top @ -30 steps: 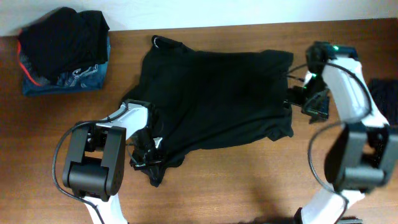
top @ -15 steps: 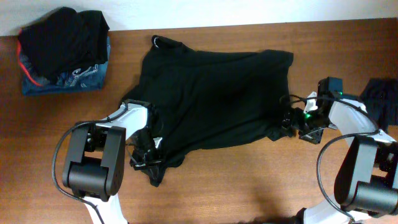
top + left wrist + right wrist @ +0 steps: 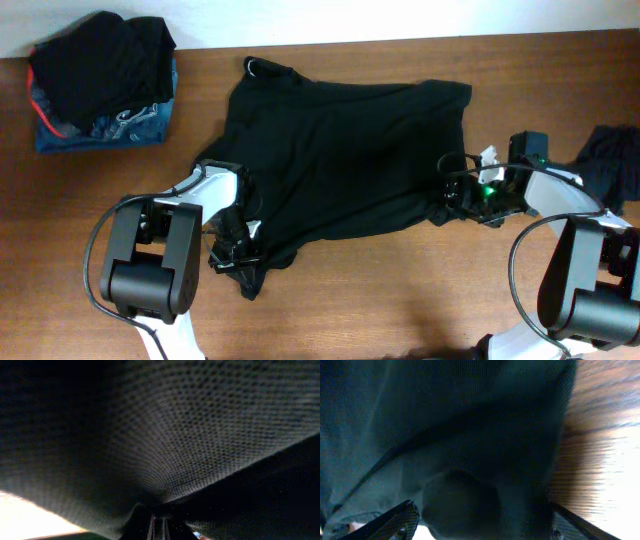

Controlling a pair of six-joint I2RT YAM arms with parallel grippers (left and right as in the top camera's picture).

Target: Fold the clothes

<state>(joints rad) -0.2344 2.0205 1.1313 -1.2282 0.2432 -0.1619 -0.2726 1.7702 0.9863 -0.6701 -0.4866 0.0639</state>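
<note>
The clothes (image 3: 340, 160), a black T-shirt, lie spread across the wooden table (image 3: 400, 290), collar toward the back left. My left gripper (image 3: 238, 255) sits at the shirt's bunched front-left corner, shut on the fabric. In the left wrist view black weave (image 3: 190, 430) covers nearly everything above the closed left gripper (image 3: 159, 527). My right gripper (image 3: 452, 195) is at the shirt's front-right edge and stands open. In the right wrist view a rumpled fold of the shirt (image 3: 445, 435) lies between the wide-apart fingers (image 3: 400, 520) of the right gripper (image 3: 482, 525).
A pile of dark and blue-patterned garments (image 3: 100, 80) sits at the back left corner. Another dark cloth (image 3: 612, 160) lies at the right edge, just behind my right arm. Bare wood runs along the front of the table.
My right arm has lowered at the shirt's front-right edge and pushed in toward the fabric. The left arm and the shirt have stayed put.
</note>
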